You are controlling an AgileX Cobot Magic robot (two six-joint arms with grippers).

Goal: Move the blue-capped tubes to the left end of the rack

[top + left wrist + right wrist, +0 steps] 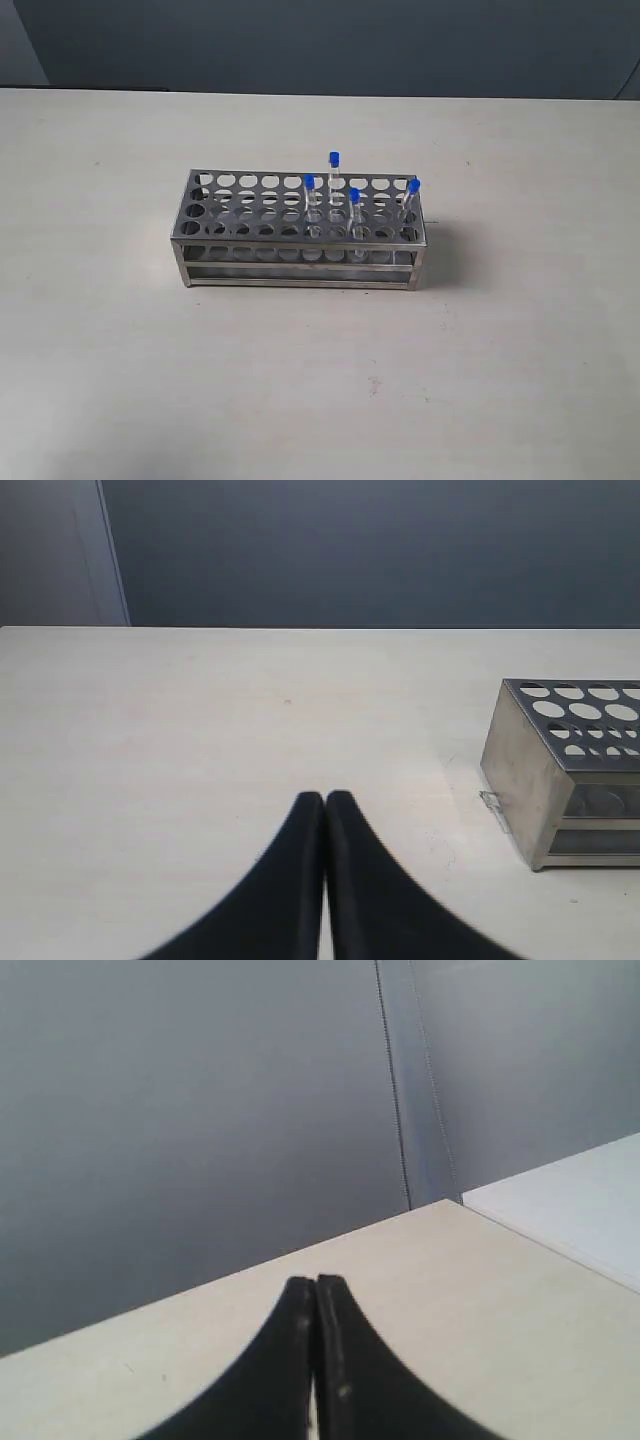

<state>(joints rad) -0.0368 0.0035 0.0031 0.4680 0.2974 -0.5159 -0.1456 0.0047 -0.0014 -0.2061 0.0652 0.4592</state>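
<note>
The shiny steel rack (230, 245) stands mid-table in the exterior view. Several blue-capped tubes stand upright in its right half: one (334, 172) in the back row, one (309, 196) near the middle, one (354, 212) toward the front, and one (412, 198) at the right end. Neither arm shows in the exterior view. My left gripper (324, 798) is shut on nothing, hanging over bare table, with the rack's end (530, 780) off to one side. Over a table corner, my right gripper (316, 1282) is also shut and empty; no rack or tube shows in its view.
The pale table (120, 350) spreads all round the rack. A dark grey wall (320, 40) runs behind it. In the right wrist view a table edge (480, 1205) meets a second, whiter surface (580, 1200).
</note>
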